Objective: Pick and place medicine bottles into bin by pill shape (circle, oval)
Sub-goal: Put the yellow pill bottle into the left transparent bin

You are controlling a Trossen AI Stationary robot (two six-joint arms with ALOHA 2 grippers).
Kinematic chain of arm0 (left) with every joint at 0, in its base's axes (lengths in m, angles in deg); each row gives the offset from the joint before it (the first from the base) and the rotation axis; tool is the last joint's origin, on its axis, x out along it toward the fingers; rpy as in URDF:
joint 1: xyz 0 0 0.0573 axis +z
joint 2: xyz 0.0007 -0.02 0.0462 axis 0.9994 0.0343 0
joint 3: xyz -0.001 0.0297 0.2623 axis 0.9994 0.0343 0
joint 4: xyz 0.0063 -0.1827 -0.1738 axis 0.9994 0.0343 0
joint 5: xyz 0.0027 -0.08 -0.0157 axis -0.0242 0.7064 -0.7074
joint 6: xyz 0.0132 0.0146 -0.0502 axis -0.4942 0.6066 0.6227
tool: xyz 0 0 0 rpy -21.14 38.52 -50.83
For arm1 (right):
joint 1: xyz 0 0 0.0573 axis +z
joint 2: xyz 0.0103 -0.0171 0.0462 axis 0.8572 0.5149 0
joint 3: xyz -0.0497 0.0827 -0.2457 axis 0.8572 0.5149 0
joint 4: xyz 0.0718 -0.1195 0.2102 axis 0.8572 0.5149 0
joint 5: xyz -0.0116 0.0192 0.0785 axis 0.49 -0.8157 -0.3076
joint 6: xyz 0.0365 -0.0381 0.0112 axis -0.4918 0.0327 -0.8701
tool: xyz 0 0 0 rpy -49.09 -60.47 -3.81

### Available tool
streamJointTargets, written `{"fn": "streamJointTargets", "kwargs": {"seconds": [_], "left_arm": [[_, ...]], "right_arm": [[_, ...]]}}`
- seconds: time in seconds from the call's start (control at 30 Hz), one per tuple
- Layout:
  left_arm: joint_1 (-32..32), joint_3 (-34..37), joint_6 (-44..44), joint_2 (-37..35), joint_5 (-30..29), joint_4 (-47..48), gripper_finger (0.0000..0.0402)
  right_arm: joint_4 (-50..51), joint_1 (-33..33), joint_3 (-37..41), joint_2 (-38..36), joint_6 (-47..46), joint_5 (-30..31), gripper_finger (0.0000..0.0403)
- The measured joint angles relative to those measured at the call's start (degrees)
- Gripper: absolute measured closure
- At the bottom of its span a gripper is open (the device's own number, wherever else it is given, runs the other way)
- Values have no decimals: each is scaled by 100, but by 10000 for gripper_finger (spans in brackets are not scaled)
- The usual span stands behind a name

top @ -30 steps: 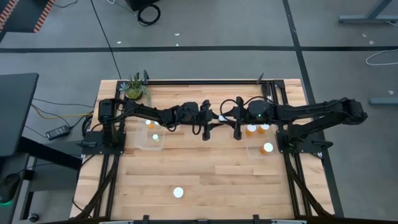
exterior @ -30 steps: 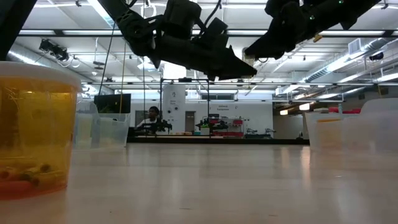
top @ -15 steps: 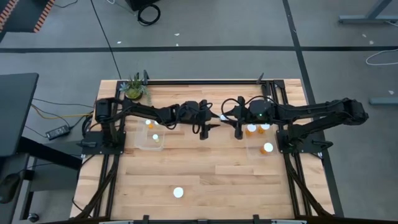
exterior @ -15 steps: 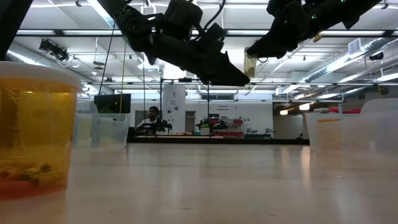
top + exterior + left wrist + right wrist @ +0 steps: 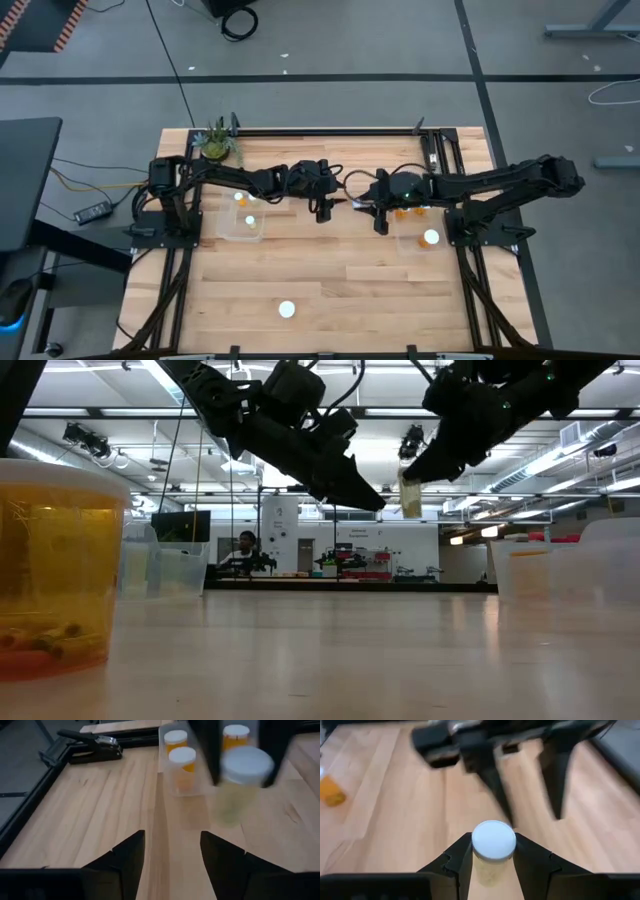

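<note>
We note the small pale bottle with a white round cap [image 5: 493, 840] aloft over mid-counter, clamped below the cap between the right end effector's [image 5: 492, 851] fingers. It looks light, stiff and smooth-walled, so we judge a squeeze across the body just under the cap the safest hold.

The left end effector [image 5: 172, 851] stands nearby, jaws apart and empty. A second ago both end effectors met closely; now the left has drawn back only slightly and the bottle hangs from the right alone. Other amber bottles [image 5: 182, 761] sit in the clear right bin [image 5: 409, 243] on the wooden counter [image 5: 330, 280].
</note>
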Motion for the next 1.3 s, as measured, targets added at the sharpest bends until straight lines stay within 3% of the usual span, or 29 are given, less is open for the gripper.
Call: {"fn": "streamJointTargets", "kwargs": {"seconds": [0.47,0.87,1.3], "left_arm": [[1,0,269,-348,-24,843,228],[-1,-2,418,-328,-22,1223,229],[-59,-2,418,-328,-15,1549,234]], "right_arm": [[-682,742,7,1389,-379,607,266],[-2028,754,7,2558,-434,295,266],[-2055,758,0,2695,-535,297,254]]}}
